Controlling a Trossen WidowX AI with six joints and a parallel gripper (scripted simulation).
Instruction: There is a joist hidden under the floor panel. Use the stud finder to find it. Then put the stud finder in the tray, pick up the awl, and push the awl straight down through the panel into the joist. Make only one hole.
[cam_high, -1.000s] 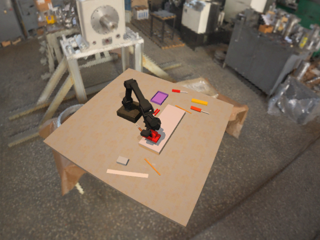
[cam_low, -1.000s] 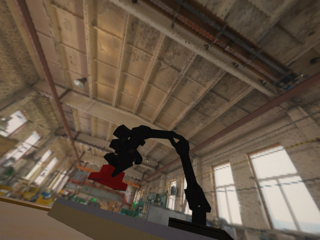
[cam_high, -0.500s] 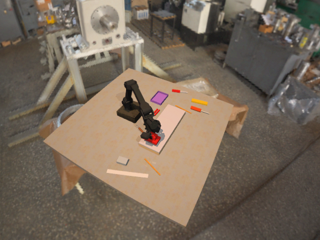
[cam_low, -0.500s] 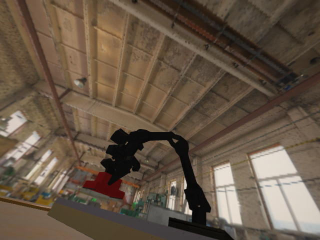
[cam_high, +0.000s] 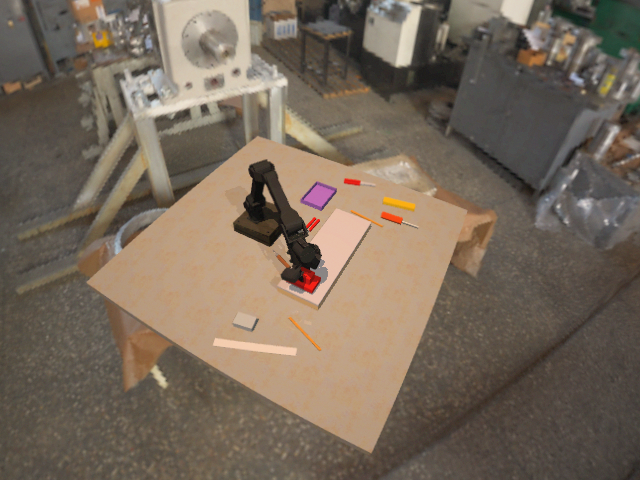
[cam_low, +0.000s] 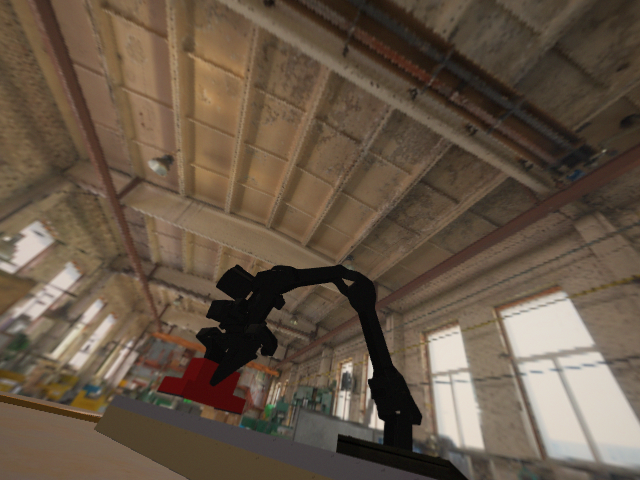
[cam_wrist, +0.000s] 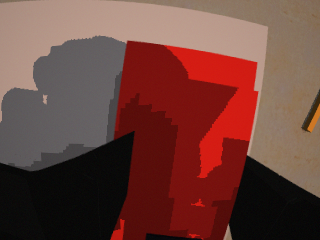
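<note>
A grey block (cam_high: 245, 321) and a pale strip (cam_high: 254, 346) lie on the bench (cam_high: 361, 361) short of the panel (cam_high: 341, 240) (cam_low: 206, 424) (cam_wrist: 50, 22). Over the panel's near end, the fingers (cam_high: 291, 274) (cam_low: 227, 365), partly open, grip the red stud finder (cam_high: 311, 283) (cam_low: 200, 384) (cam_wrist: 150, 165). The purple tray (cam_high: 304, 200) sits near the panel's far end.
</note>
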